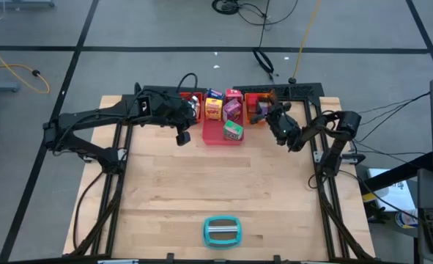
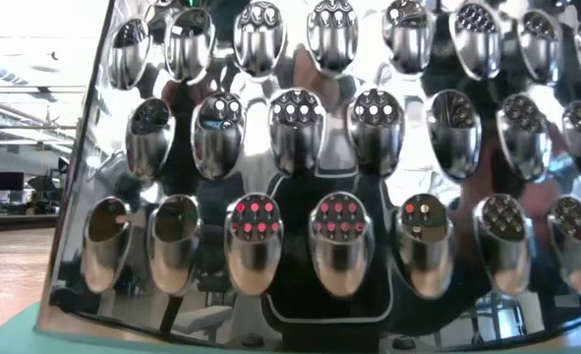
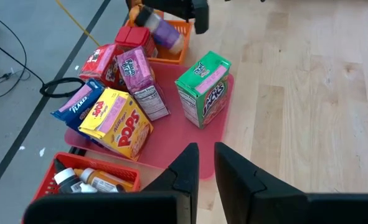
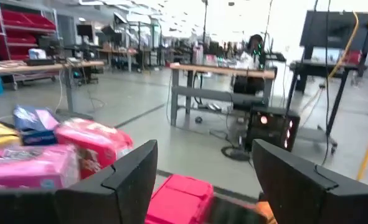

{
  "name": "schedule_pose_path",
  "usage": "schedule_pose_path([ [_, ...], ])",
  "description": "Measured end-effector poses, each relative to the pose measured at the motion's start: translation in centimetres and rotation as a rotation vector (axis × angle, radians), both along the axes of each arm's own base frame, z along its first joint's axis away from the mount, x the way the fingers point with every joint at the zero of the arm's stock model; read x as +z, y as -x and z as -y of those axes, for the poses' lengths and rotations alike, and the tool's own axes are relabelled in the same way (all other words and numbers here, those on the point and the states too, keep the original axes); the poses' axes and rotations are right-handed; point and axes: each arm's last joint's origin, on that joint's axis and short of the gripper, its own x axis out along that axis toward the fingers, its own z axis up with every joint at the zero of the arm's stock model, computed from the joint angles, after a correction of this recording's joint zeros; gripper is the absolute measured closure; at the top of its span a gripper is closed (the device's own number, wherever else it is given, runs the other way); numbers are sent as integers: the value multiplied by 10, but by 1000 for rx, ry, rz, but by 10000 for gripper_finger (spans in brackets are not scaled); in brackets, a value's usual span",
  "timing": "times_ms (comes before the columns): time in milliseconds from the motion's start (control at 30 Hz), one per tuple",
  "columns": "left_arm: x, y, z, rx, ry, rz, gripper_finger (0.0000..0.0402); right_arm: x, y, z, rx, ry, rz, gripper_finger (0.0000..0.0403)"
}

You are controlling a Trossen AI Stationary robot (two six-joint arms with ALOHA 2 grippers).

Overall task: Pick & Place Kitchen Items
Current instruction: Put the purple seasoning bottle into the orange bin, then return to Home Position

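Several small boxes stand or lie on the pink tray [image 1: 215, 136]: a green box [image 3: 202, 87] upright, a yellow box [image 3: 116, 121], a purple box [image 3: 140, 81], a blue packet [image 3: 76, 107] and a red-white box [image 3: 98, 62]. My left gripper [image 3: 206, 167] hovers at the tray's left near corner, fingers almost together, holding nothing. My right gripper [image 4: 205, 168] is open over the orange tray [image 3: 174, 55], pointing level toward the boxes [image 4: 87, 146]. A purple bottle [image 3: 164, 34] lies in that orange tray under it.
A red tray [image 3: 47, 180] beside my left gripper holds small bottles [image 3: 96, 180]. A teal-and-grey grater [image 1: 221, 230] lies at the table's near edge and fills the low view [image 2: 300, 197]. Bare wood [image 1: 223, 183] spreads between the trays and the grater.
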Motion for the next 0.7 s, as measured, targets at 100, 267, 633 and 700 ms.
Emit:
schedule_pose_path([
  [100, 0, 0, 0, -2, -2, -1, 350, 6, -4, -8, 30, 31, 6, 152],
  [267, 0, 0, 0, -3, -3, -1, 350, 14, -8, -23, 38, 24, -5, 152],
  [633, 0, 0, 0, 1, 0, 0, 350, 42, -14, -76, 258, -17, -33, 152],
  [700, 0, 0, 0, 2, 1, 0, 350, 51, -12, -89, 312, -23, -22, 152],
])
